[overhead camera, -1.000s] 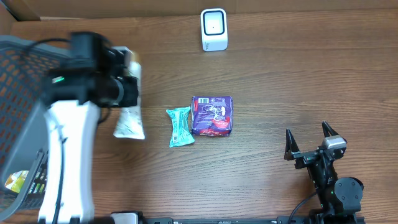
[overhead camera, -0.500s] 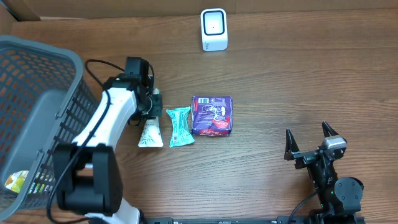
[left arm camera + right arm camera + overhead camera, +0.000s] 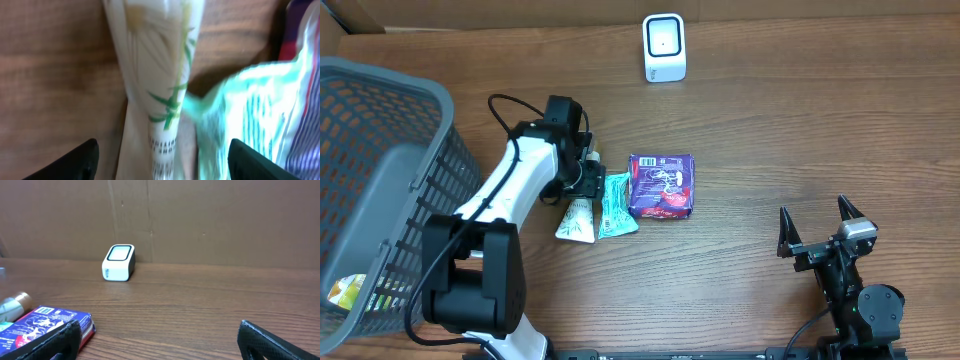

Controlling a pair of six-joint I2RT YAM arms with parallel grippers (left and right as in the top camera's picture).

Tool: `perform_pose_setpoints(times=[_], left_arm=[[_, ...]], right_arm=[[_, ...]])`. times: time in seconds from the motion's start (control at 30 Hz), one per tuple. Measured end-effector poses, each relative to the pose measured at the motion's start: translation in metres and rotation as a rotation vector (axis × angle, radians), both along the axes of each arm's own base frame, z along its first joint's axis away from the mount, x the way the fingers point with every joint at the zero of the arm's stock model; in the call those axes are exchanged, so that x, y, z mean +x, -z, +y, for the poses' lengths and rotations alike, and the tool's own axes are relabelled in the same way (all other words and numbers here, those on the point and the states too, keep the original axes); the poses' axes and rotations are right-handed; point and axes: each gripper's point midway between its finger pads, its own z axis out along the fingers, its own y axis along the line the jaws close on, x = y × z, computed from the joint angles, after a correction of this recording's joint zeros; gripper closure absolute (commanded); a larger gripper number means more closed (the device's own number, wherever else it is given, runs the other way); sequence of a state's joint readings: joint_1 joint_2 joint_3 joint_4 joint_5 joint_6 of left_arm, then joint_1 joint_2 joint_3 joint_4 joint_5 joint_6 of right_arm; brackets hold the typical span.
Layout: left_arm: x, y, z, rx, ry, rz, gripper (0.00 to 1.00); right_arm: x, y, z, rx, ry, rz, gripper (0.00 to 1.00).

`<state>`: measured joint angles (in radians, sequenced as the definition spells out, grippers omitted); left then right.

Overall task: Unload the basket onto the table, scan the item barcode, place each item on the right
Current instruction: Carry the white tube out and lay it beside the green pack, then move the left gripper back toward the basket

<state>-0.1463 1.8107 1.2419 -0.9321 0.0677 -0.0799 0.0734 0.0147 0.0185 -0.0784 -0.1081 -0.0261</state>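
Your left gripper (image 3: 161,159) stands wide over the smooth, tapering white tube (image 3: 576,220), which lies flat on the table (image 3: 770,120), touching the crinkly teal sachet (image 3: 616,205). Close carelessly and you could pinch both. The glossy purple pack (image 3: 662,185) lies just beside them; your right gripper (image 3: 817,228) hangs wide open, empty.

Overhead: left gripper (image 3: 582,182) hides the cap end of the white plastic tube with green leaf print (image 3: 576,222). Grey mesh basket (image 3: 380,120) at the tabletop's left edge is cropped by the frame. The yellow item inside (image 3: 345,292) is unidentifiable. Left wrist view is blurred and the tube's lettering is unreadable. Right wrist: purple foil packet (image 3: 50,322) is cropped at the bottom.
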Motion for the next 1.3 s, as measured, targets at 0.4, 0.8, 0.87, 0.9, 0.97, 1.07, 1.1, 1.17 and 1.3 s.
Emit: perform_pose_setpoints(times=[0.4, 0.8, 0.87, 0.9, 0.97, 1.07, 1.1, 1.17, 1.3], left_arm=[[0.023, -0.124, 0.045, 0.02, -0.11, -0.188, 0.26], [0.023, -0.154, 0.103, 0.146, -0.152, -0.293, 0.25], [0.026, -0.156, 0.114, 0.158, -0.158, -0.308, 0.25], [0.028, -0.157, 0.118, 0.163, -0.157, -0.319, 0.25], [0.031, -0.158, 0.124, 0.172, -0.148, -0.333, 0.25], [0.032, -0.159, 0.129, 0.18, -0.136, -0.34, 0.26], [0.032, -0.159, 0.131, 0.183, -0.134, -0.341, 0.26], [0.032, -0.16, 0.137, 0.186, -0.141, -0.348, 0.26], [0.032, -0.162, 0.161, 0.195, -0.2, -0.368, 0.26]], right_arm=[[0.0, 0.0, 0.0, 0.0, 0.0, 0.0, 0.0], [0.0, 0.0, 0.0, 0.0, 0.0, 0.0, 0.0], [0.0, 0.0, 0.0, 0.0, 0.0, 0.0, 0.0], [0.0, 0.0, 0.0, 0.0, 0.0, 0.0, 0.0], [0.0, 0.0, 0.0, 0.0, 0.0, 0.0, 0.0], [0.0, 0.0, 0.0, 0.0, 0.0, 0.001, 0.0], [0.0, 0.0, 0.0, 0.0, 0.0, 0.0, 0.0], [0.0, 0.0, 0.0, 0.001, 0.0, 0.001, 0.0], [0.0, 0.0, 0.0, 0.001, 0.0, 0.001, 0.0]])
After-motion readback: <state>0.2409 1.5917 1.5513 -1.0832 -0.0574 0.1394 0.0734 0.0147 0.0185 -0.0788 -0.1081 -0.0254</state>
